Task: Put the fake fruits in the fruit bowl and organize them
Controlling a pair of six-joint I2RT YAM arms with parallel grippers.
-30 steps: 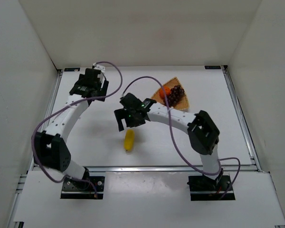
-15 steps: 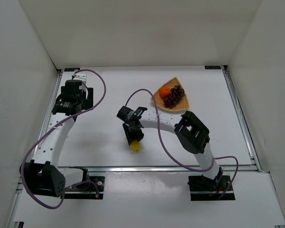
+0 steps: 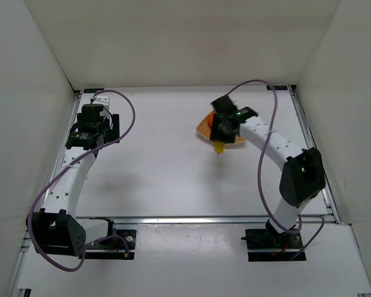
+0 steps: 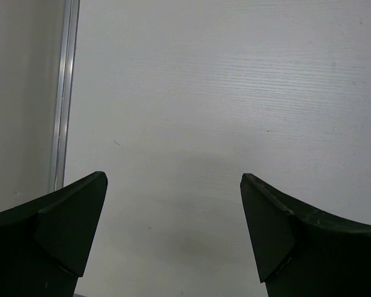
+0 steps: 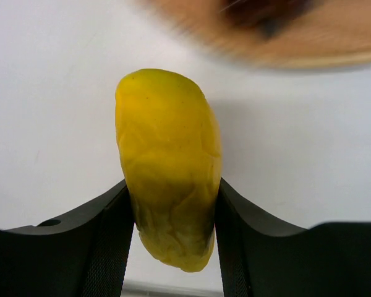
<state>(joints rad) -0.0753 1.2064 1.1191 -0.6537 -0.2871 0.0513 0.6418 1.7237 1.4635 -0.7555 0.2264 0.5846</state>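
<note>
One yellow lemon-like fruit [image 5: 167,167] is clamped in the right tool [image 5: 171,210]. The two black fingers [image 5: 105,241] press against its flanks and are closed only as far as its width allows. The fruit lies lengthwise in the grip, with its rounded end reaching past the fingertips and its other end sunk between them. It casts a soft shadow on the white tabletop [image 3: 161,173].

Seen from above, the wicker basket [image 3: 204,128] lies at about 1 o'clock from the tabletop's middle. The right tool and wrist cover most of it, leaving only its tan 9 o'clock corner plainly visible. The fruit shows at the basket's 6 o'clock edge, just beside the near rim. In the right wrist view the basket is a blurred tan band at 12 to 1 o'clock, apart from the fruit.

The left tool [image 4: 173,185] is at roughly 10 o'clock on the tabletop, well apart from the basket. Its fingers are spread wide with nothing between them. Bare tabletop lies under them, and a metal rail [image 4: 65,93] runs along the 9 o'clock side.
</note>
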